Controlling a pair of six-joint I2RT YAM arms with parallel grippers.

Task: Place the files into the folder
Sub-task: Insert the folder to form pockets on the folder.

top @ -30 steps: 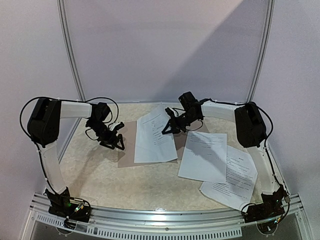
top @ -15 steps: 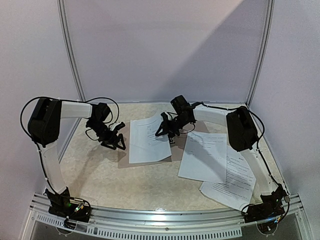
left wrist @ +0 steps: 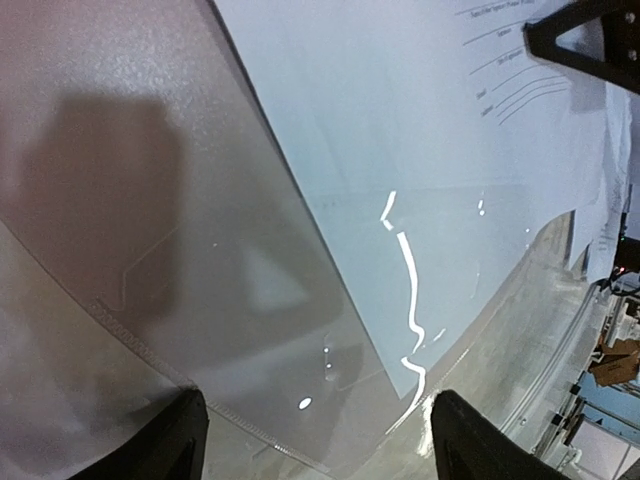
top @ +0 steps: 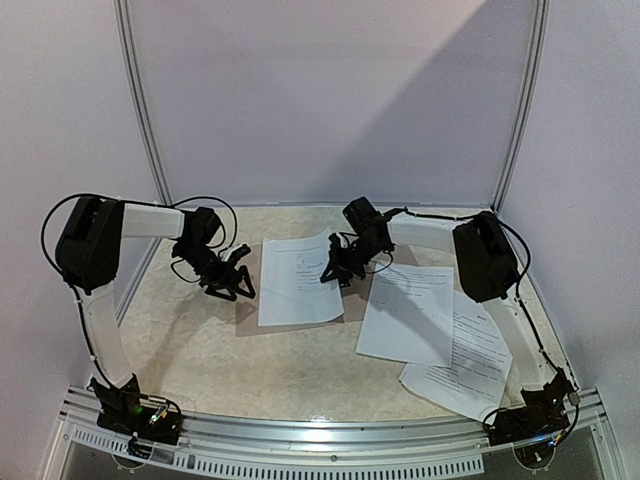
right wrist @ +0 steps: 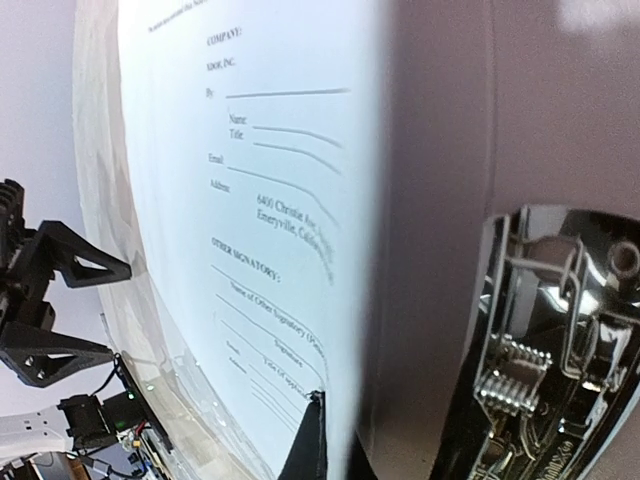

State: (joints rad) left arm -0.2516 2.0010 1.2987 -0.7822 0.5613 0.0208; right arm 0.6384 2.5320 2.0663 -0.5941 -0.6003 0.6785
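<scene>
- Okay, the folder (top: 248, 300) lies flat on the table (top: 200, 350) and is mostly covered. From above we see only a tan strip down its left side and a broad bare part on its right side.
- One sheet (top: 295, 280) lies on the folder and hides its middle. Its print is too small to read from above, but the right wrist view shows form lines.
- The left gripper (top: 232, 285) hangs over the folder's left strip with its jaws apart. Its wrist view is cropped to two fingertips (left wrist: 170, 445) at the bottom edge, and only folder surface lies between them.
- That same view shows a glossy, seamed layer with glare streaks on the folder. We cannot tell what it is.
- The right gripper (top: 338, 272) is at the folder's right side, at the sheet's right edge, with its fingers together. Its wrist view shows two dark tips at the bottom edge. We cannot tell whether any paper is nipped.
- A metal clip (right wrist: 560, 330) sits on the folder's bare right part, cut off by the picture's edge.
- A second sheet (top: 410, 312) lies just right of the folder. We cannot tell whether it overlaps the folder.
- A third sheet (top: 470, 365) lies farther right of the folder, partly under the second sheet and partly hidden behind the right arm.
</scene>
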